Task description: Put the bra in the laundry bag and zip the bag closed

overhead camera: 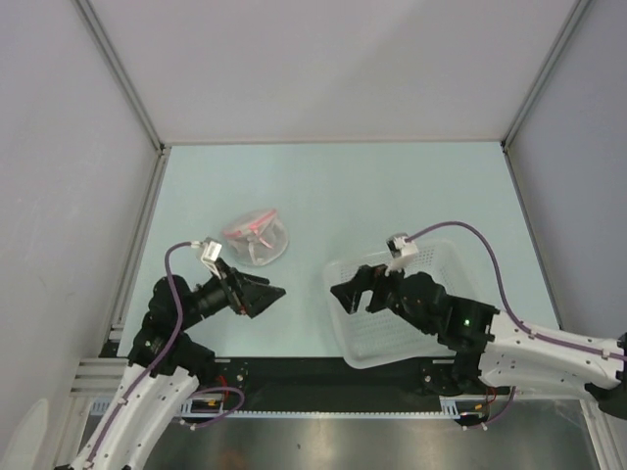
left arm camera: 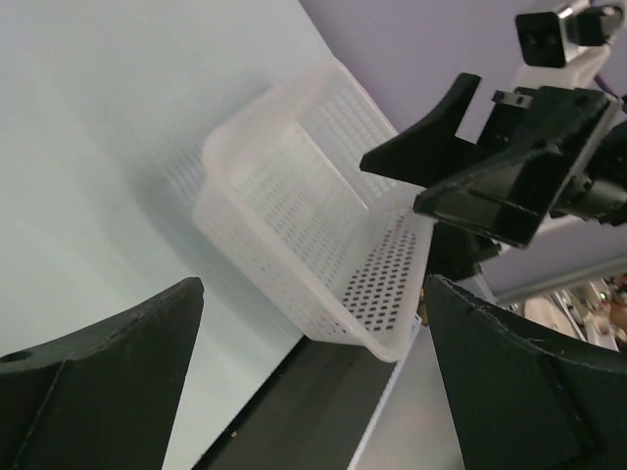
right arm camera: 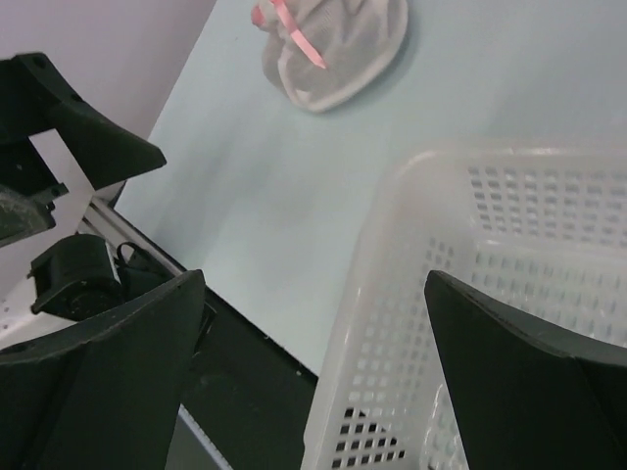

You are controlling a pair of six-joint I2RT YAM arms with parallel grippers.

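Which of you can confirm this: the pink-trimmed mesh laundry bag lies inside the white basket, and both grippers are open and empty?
Not right. The laundry bag lies on the table, outside the white basket and apart from it, as the top external view shows. The left gripper and the right gripper are indeed open and empty.

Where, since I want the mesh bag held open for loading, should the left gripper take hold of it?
Probably the pink rim on top of the bag, approached from above by the open left gripper, the nearer one. The bag lies slumped and looks soft, so its trim likely gives a firmer edge to pinch.
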